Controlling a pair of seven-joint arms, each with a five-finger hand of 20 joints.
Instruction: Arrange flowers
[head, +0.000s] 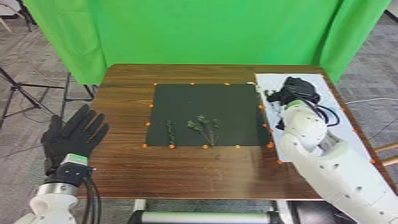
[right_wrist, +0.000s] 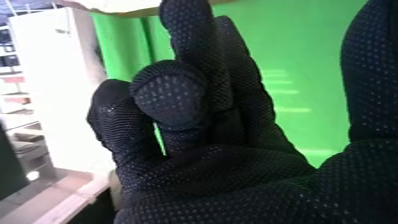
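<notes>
On the dark mat (head: 188, 107), a narrow green stem (head: 171, 131) lies at the left near the front edge. A branched leafy sprig (head: 205, 129) lies to its right, around the mat's front middle. My right hand (head: 298, 91) is over the white sheet at the table's right side, beyond both plants. In the right wrist view, my right hand (right_wrist: 222, 175) has relaxed fingers, one bent forward, and holds a dark leafy sprig, seen in the head view. My left hand (head: 73, 137) is open at the table's left edge, apart from the plants. Part of the white sheet is hidden beneath the right hand and forearm.
The white sheet (head: 291, 150) runs along the right of the brown table (head: 200, 175). Small orange markers (head: 206, 146) line the mat's edges. A green curtain (head: 213, 35) hangs behind the table. Black cables (head: 333, 116) loop beside the right wrist.
</notes>
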